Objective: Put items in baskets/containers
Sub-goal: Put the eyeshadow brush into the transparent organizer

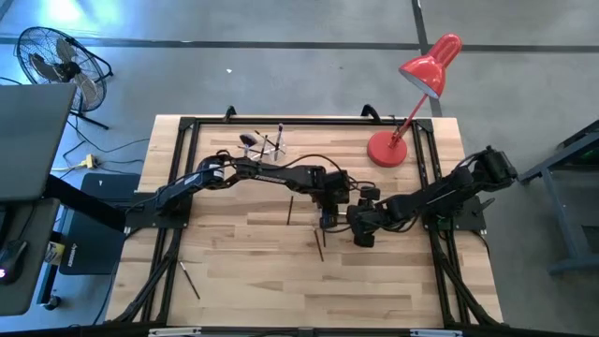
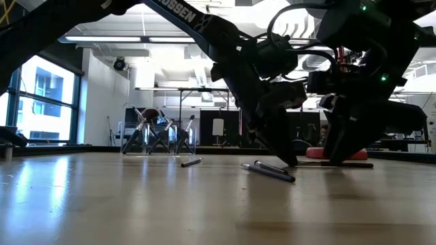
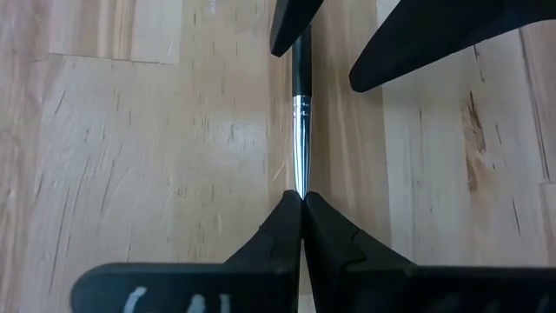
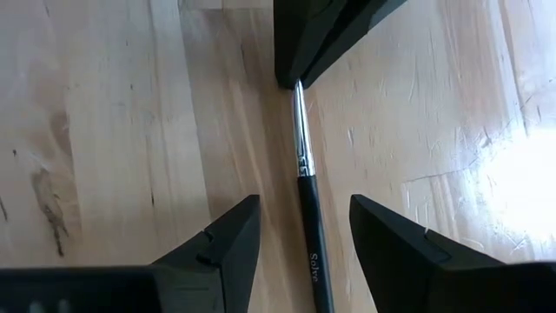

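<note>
1. My left gripper is pressed tight on the silver end of a thin makeup brush near the middle of the wooden table.
2. My right gripper is partly open, one finger on each side of the same brush, and I cannot see it touching.
3. The two grippers face each other, tip to tip, very close.
4. Other brushes lie flat on the wood close by: one just beside my left arm, one in front of the grippers, and one far off near the front corner.
5. The clear cup stands at the back of the table with several brushes leaning in it.
6. A red lamp stands at the back, on my right arm's side.
7. A round fan sits on the floor past the table.
8. The brush handle says "Solve", as far as I can read it.
9. My left arm shows the letters "OSSEN" in the low view.
</note>
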Motion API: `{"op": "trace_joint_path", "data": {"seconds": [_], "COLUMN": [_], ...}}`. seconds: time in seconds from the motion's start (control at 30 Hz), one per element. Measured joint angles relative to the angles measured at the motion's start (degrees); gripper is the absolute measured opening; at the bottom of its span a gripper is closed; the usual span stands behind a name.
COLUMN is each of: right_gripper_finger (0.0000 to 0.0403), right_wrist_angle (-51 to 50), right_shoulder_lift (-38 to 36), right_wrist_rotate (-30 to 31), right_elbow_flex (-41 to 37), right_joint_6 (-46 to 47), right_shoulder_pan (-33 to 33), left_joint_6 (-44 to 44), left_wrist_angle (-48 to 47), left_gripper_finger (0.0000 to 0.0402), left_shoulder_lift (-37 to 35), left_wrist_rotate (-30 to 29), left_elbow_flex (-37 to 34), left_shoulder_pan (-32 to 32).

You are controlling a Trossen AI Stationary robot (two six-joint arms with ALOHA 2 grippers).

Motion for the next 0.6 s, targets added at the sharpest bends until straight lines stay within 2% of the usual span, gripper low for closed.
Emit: {"op": "trace_joint_path", "data": {"seconds": [0.6], "right_gripper_finger": [0.0164], "right_wrist_angle": [0.24], "right_shoulder_lift": [0.00], "right_wrist_rotate": [-0.79], "right_elbow_flex": [0.00], "right_joint_6": [0.07], "right_shoulder_pan": [-0.07], "left_joint_6": [-1.28], "left_wrist_angle": [-1.96], "left_gripper_finger": [0.0000], "left_shoulder_lift": [0.10], "left_wrist_rotate": [1.00], "left_elbow_flex": [2.95], "left_shoulder_pan": [-0.13]}}
